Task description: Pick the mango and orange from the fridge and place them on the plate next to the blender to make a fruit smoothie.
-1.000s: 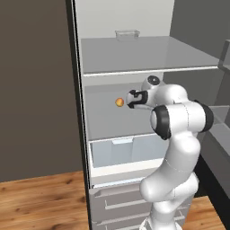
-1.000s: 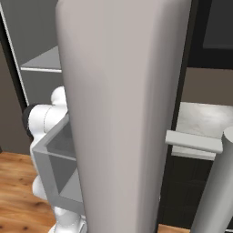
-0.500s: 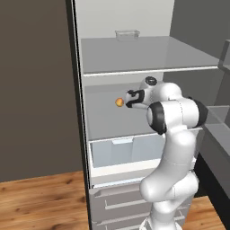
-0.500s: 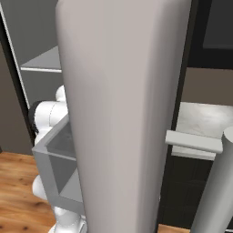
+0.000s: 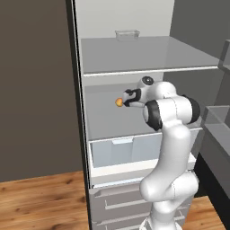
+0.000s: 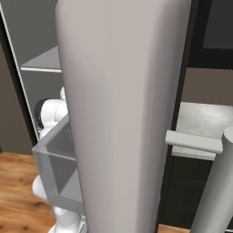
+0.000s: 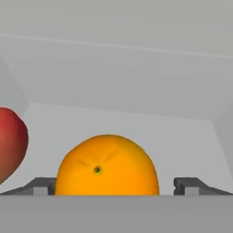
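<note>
Reaching into the fridge (image 5: 81, 134), the claw (image 5: 127, 98) sat at the middle shelf (image 5: 103, 130), its tips spread wide apart with nothing clamped between them. Dead ahead of it lay a bright orange fruit (image 7: 107, 164), centred between the two dark fingertips (image 7: 40, 186) in the hand view and near enough to fill the lower middle of that view; the same fruit showed as a small orange ball (image 5: 119, 102) right at the claw's nose in the left base view. Going by its even, saturated colour and the dimpled stem end facing the camera, it was probably the orange, though the fruit looked slightly squat, so mango could not be fully ruled out. It was roundish with no clear long axis, so the grasp angle should matter little; a short push forward and a close looked like the next call. A red fruit (image 7: 10, 142) sat just beside it on the left edge of the hand view, apart from it, a possible bump risk for that fingertip. The arm (image 5: 168, 148) rose from the base, elbow bent high, forearm and hand held roughly level and pointed into the shelf's depth.
</note>
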